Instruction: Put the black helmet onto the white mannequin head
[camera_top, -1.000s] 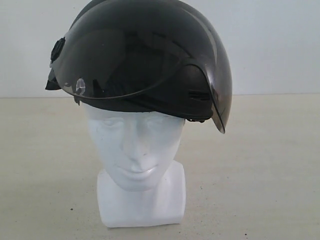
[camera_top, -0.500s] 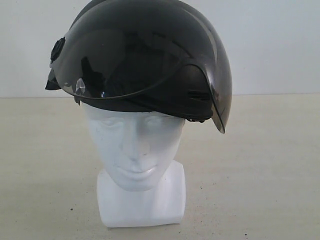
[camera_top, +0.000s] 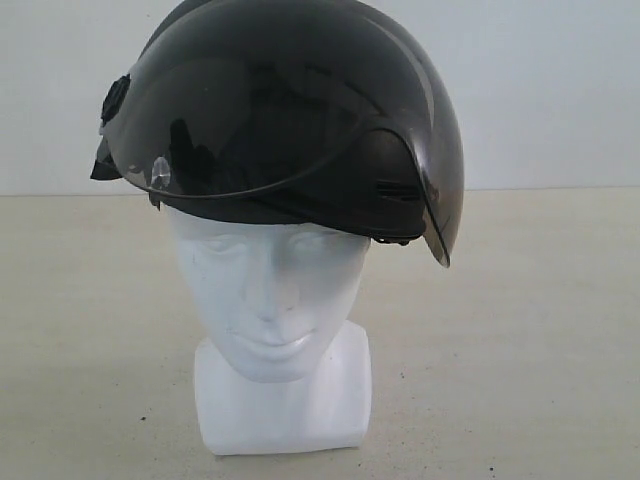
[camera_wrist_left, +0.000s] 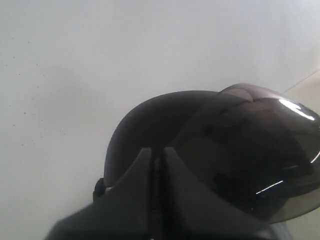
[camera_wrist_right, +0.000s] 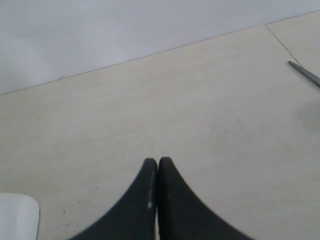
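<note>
**Helmet seated on the mannequin head, both pincers clenched**

The black helmet (camera_top: 300, 60) sat on top of the white mannequin head (camera_top: 270, 290), covering the crown down to the brow; the face below the rim was uncovered and looked towards the exterior camera. The helmet's smoky visor (camera_top: 200, 120) curved across the front, and its right edge hung lower than the rest, past the side of the head; the helmet looked slightly tilted, lower on the right. The head stood upright on its blocky neck base (camera_top: 285, 410), which rested on the pale table (camera_top: 520, 340) a little left of the middle, with a white wall (camera_top: 560, 90) on the far side.

In the left wrist view the left pincer (camera_wrist_left: 157, 152) was clenched, its two dark fingers pressed together with nothing between them; the helmet (camera_wrist_left: 225, 150) lay just beyond the tips, though I could not tell whether they touched it.

In the right wrist view the right pincer (camera_wrist_right: 158, 162) was likewise clenched on nothing, over bare table (camera_wrist_right: 200, 110); a rounded white corner (camera_wrist_right: 17, 215) showed at the picture's edge, too little of it to identify.
</note>
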